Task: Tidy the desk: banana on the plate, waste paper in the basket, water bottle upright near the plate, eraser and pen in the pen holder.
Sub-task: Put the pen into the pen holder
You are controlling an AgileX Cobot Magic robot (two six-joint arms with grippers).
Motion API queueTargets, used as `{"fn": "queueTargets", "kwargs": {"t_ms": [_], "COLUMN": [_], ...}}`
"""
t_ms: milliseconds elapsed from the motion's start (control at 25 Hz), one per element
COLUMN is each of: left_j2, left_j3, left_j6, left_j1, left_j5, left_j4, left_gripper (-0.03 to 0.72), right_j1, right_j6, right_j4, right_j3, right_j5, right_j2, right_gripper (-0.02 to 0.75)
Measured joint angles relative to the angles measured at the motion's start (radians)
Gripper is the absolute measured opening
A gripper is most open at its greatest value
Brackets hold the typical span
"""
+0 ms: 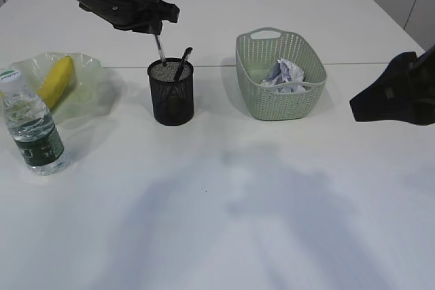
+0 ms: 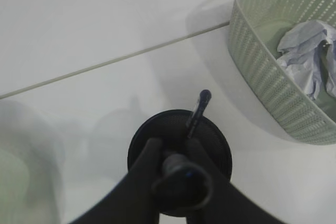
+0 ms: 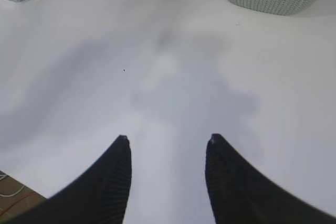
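The left gripper [image 1: 158,30] hangs above the black mesh holder [image 1: 171,92] and is clenched on the top of a pen [image 1: 161,49], whose lower end is inside the holder; in the left wrist view the two fingers [image 2: 149,161] press on the pen end directly over the holder mouth. A second pen [image 1: 183,62] already leans in the holder, tilted to the right, just beside the held one. To the left, the banana [image 1: 56,81] lies on the pale green plate [image 1: 88,73], and the bottle [image 1: 30,123] stands upright in front of the plate, near its front rim. To the right of the holder stands the green basket [image 1: 280,96] with the crumpled paper [image 1: 285,76] inside; a clear strip of table [image 1: 217,208] separates holder and basket. The eraser I cannot find in any view. The right gripper [image 3: 167,141] is released, its jaws apart with nothing between them, and it hovers over bare table at the right side, well apart from the basket. The whole front part of the table is free, and its far edge is well behind the things.
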Motion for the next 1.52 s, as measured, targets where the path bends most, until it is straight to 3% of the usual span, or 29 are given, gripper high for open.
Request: {"fn": "queueTargets", "kwargs": {"t_ms": [1240, 1360, 1520], "left_j2": [0.072, 0.074, 0.075], "left_j3": [-0.011, -0.011, -0.011], "left_j6": [0.033, 0.034, 0.034], "left_j1": [0.000, 0.000, 0.000], "left_j5": [0.077, 0.077, 0.077], "left_j4": [-0.012, -0.012, -0.012], "left_gripper": [0.073, 0.118, 0.260], "right_j1": [0.000, 0.000, 0.000], "right_j6": [0.003, 0.003, 0.003], "right_j4": [0.000, 0.000, 0.000], "right_j3": [0.000, 0.000, 0.000], "right_j5": [0.002, 0.002, 0.002], "right_j2": [-0.002, -0.002, -0.002], "right_gripper": [0.356, 0.356, 0.356]}}
